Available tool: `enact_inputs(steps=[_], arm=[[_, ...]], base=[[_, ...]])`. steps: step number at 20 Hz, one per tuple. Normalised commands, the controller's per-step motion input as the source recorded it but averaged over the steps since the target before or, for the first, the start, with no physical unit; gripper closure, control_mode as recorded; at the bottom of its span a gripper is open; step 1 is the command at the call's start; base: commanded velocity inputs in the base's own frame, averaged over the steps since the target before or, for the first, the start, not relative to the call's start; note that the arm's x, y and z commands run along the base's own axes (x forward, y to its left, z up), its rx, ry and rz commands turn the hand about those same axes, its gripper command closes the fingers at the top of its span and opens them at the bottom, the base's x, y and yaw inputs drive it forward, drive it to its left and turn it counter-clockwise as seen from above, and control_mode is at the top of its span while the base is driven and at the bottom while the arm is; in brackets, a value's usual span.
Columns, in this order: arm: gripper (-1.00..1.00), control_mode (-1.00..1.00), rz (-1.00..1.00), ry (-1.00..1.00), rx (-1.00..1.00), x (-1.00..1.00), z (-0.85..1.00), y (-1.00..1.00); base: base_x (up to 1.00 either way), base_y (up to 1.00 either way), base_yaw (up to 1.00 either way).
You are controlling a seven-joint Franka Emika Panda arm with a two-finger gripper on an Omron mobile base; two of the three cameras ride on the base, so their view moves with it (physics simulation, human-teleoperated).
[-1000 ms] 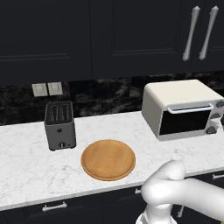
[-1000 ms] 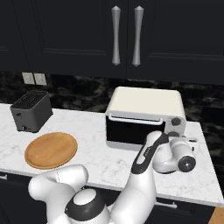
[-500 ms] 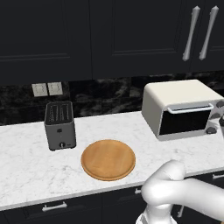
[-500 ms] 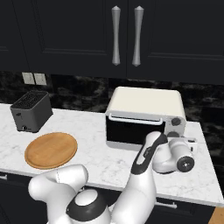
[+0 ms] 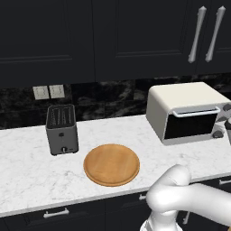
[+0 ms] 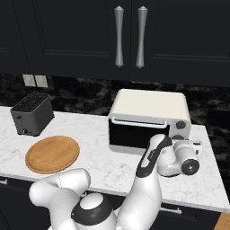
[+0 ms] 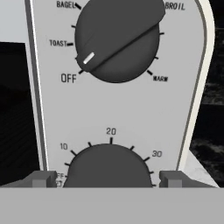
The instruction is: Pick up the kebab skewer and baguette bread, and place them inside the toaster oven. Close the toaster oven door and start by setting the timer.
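The cream-white toaster oven [image 5: 185, 97] [image 6: 148, 105] stands at the counter's right end. Its dark glass door [image 5: 189, 126] [image 6: 134, 134] is shut, with the silver handle [image 5: 196, 110] along the top. My gripper [image 6: 185, 143] [image 7: 108, 179] is pressed up to the oven's knob panel, open, one fingertip [image 7: 43, 178] on each side of the lower timer knob [image 7: 109, 168]. That knob's dial is marked 10, 20 and 30. On the upper mode knob [image 7: 117, 41] the white mark points between OFF and TOAST. The kebab skewer and the baguette bread are out of view.
A bare round wooden plate [image 5: 111, 164] [image 6: 52, 154] lies mid-counter. The dark grey slot toaster [image 5: 62, 128] [image 6: 31, 113] stands to its left by the backsplash. Dark wall cabinets hang above. My arm reaches across the counter's front edge toward the oven.
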Motion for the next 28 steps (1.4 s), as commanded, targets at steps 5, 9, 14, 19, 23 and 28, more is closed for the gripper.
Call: enact_inputs(steps=[5, 9, 14, 19, 23, 28], arm=[[-1.00, -1.00, 0.00, 0.00, 0.00, 0.00, 0.00, 0.01], [-1.00, -1.00, 0.00, 0.00, 0.00, 0.00, 0.00, 0.00], [1.00, -1.00, 0.00, 0.00, 0.00, 0.00, 0.00, 0.00], [1.00, -1.00, 0.00, 0.00, 0.00, 0.00, 0.00, 0.00], [1.00, -1.00, 0.00, 0.00, 0.00, 0.00, 0.00, 0.00], [1.00, -1.00, 0.00, 0.00, 0.00, -0.03, 0.00, 0.00]], base=[[0.00, 0.00, 0.00], [0.00, 0.00, 0.00], [0.00, 0.00, 0.00], [0.00, 0.00, 0.00], [0.00, 0.00, 0.00], [0.00, 0.00, 0.00]])
